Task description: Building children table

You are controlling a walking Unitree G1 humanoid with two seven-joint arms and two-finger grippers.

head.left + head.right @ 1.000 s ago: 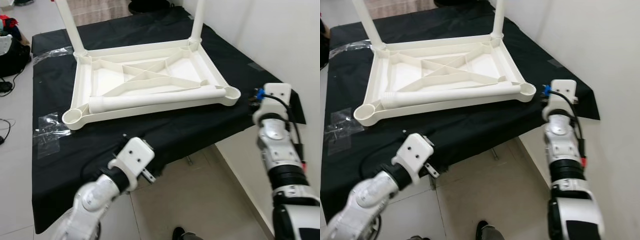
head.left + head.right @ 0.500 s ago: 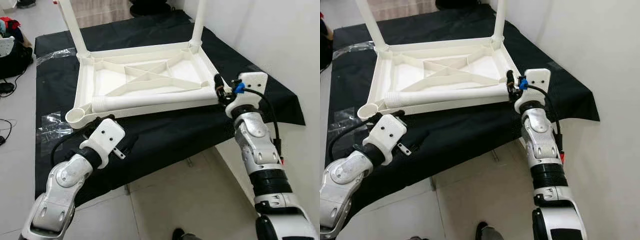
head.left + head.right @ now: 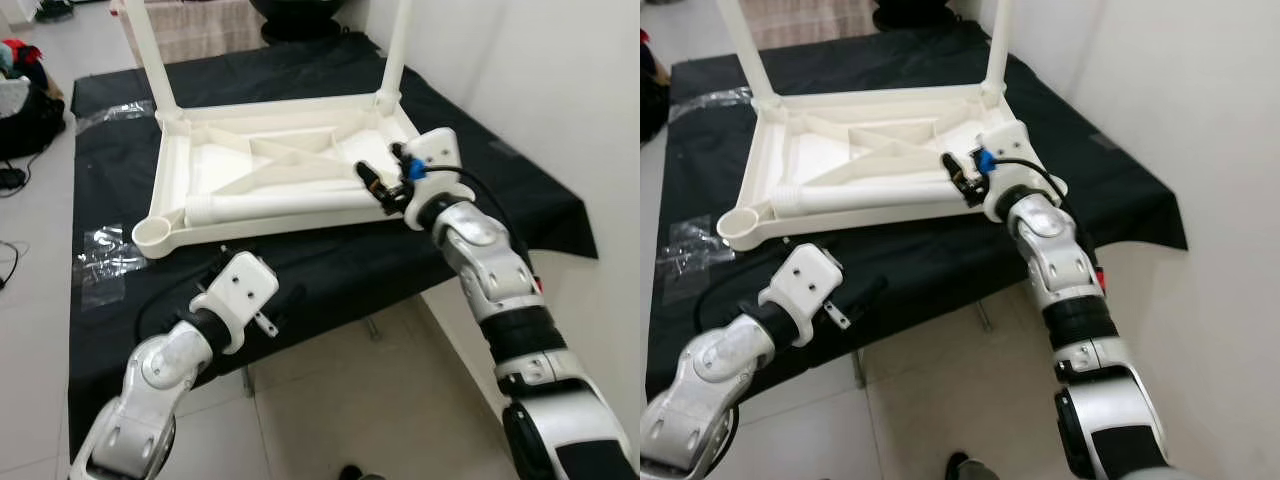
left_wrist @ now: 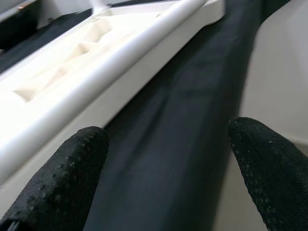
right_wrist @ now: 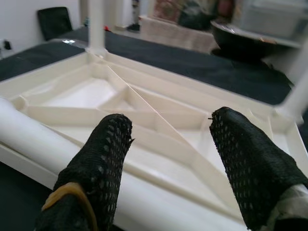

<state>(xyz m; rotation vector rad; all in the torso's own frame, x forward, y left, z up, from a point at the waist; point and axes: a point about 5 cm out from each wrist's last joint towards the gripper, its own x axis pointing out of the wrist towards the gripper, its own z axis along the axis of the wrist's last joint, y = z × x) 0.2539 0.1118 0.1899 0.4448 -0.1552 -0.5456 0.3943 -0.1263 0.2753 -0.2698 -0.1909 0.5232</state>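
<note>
The right gripper (image 3: 372, 188) – fingers spread wide – hangs just over the loose leg (image 3: 290, 204), probably not touching; the leg lies crosswise. The left gripper (image 4: 168, 168), also wide, waits near it.

Cream-white all over, that upturned table top (image 3: 290, 165), ribs and rim alike, and the loose leg (image 3: 290, 203) lying along its near rail is the same cream-white. Beneath the table top, a plain black cloth (image 3: 330, 265). Clear shiny tape (image 3: 100, 262) glints on the cloth just left of the table top. The right gripper (image 3: 375, 185) over the near rail shows black fingers (image 5: 103, 163) with a dotted texture, a blue clip (image 3: 411, 169) behind them. Silver arms, white wrist housings. Pale grey floor tiles (image 3: 350, 400) below the table top.
</note>
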